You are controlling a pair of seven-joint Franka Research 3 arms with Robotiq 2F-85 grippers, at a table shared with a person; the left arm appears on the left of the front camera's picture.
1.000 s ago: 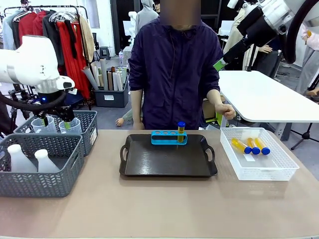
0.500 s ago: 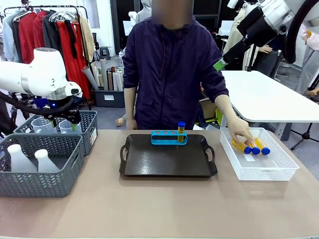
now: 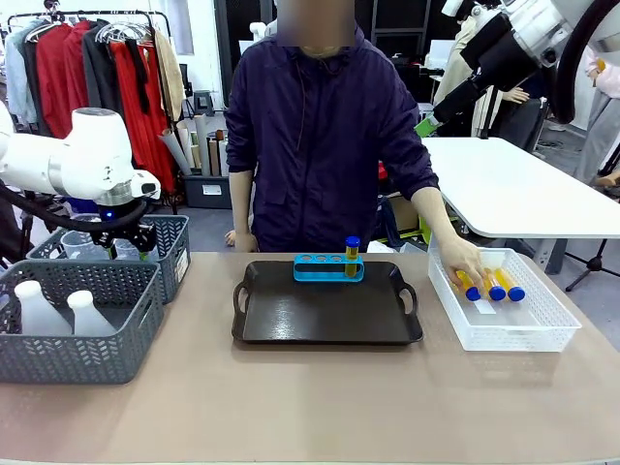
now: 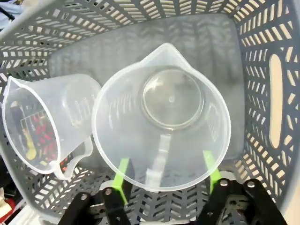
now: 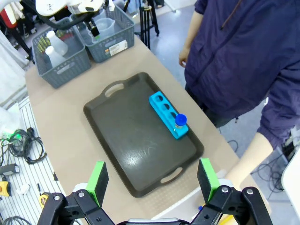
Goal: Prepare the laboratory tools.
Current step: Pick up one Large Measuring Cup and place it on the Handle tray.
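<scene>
My left gripper [image 4: 165, 161], jaws apart, straddles the handle of the clear plastic measuring jug [image 4: 171, 98]; I centre it, then close squarely.

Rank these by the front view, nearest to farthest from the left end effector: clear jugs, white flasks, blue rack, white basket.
1. Clear jugs, under the left end effector, rear grey basket.
2. White flasks, front grey basket.
3. Blue rack, on the tray.
4. White basket, far right.

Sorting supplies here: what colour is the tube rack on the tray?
Light blue rack; best in front view.
</scene>
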